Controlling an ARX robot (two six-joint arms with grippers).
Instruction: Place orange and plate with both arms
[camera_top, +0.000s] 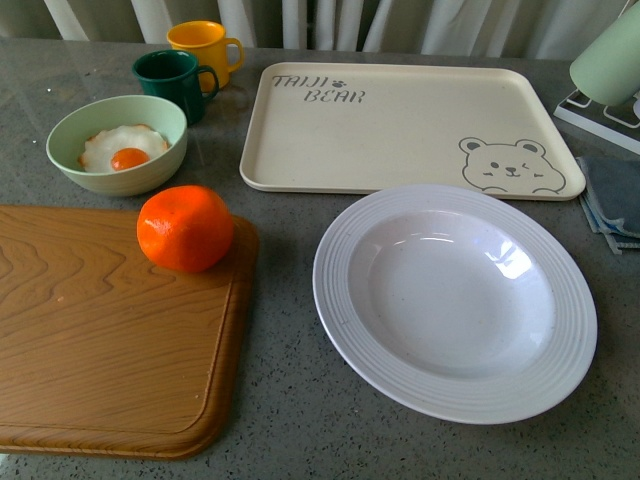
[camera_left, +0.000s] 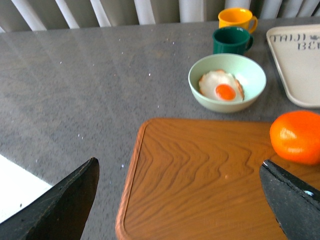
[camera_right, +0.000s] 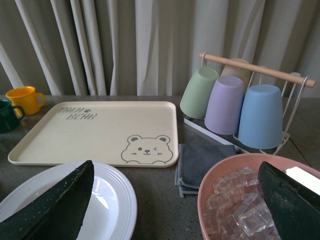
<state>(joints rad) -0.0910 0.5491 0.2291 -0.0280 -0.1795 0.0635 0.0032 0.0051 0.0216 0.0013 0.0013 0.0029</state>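
Note:
The orange (camera_top: 185, 228) sits on the far right corner of a wooden cutting board (camera_top: 100, 330); it also shows in the left wrist view (camera_left: 297, 137). The white ribbed plate (camera_top: 455, 300) lies empty on the grey counter, right of the board and in front of the tray; its rim shows in the right wrist view (camera_right: 122, 200). Neither arm shows in the front view. My left gripper (camera_left: 180, 200) is open and empty above the board, one fingertip (camera_left: 292, 200) close to the orange. My right gripper (camera_right: 175, 200) is open and empty, between the plate and a pink bowl.
A cream bear-print tray (camera_top: 400, 125) lies behind the plate. A pale green bowl (camera_top: 117, 143) with a fried egg, a dark green mug (camera_top: 175, 82) and a yellow mug (camera_top: 205, 47) stand at back left. A pink bowl of ice cubes (camera_right: 240, 200), a grey cloth (camera_right: 200, 162) and a cup rack (camera_right: 240, 107) are at right.

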